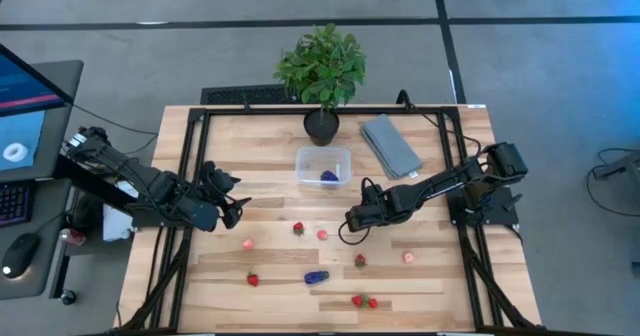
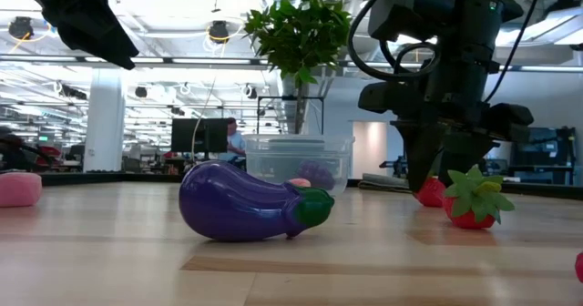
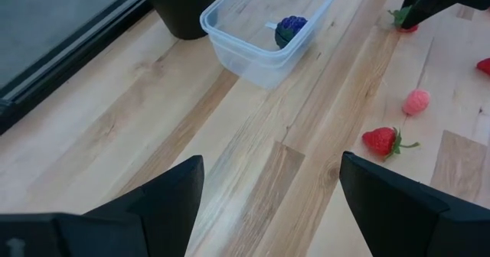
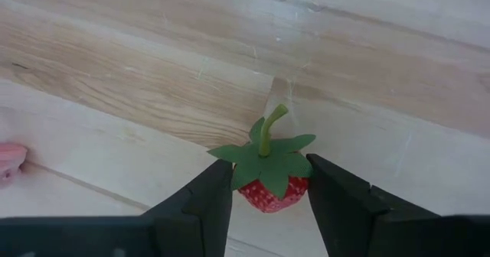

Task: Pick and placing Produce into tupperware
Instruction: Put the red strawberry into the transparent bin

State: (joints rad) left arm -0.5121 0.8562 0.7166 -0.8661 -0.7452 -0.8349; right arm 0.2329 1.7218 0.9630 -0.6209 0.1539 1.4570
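Two arms: both worked over the wooden table [image 1: 420, 276], with the tupperware [image 1: 323, 166] as the landmark for every place below.
Tupperware: clear tub, upright, just in front of the black plant pot [image 1: 321, 126] and beside the folded grey cloth [image 1: 390, 144]; one dark purple grape bunch [image 1: 329, 176] lay inside it.
Right gripper [image 1: 350, 222]: low over the table, in front of the tupperware and slightly to its right-arm side; its fingers [image 4: 203, 203] pinched a strawberry [image 4: 269, 182] from both sides, the green top and stem pointing up between them.
Left gripper [image 1: 232, 208]: raised above the table off the tupperware's left-arm side, fingers [image 3: 164, 200] spread wide and nothing between them.
Loose produce: scattered on the table in front of the tupperware, well apart from it; a second strawberry [image 1: 298, 229] and a pink round piece [image 1: 322, 235] lay near the right gripper.
Purple piece [image 1: 316, 276]: farther forward from the tupperware, lying on its side; in the low view it looked like an eggplant with a green cap.
Front edge: a pair of red strawberries [image 1: 364, 301], touching, farthest from the tupperware.
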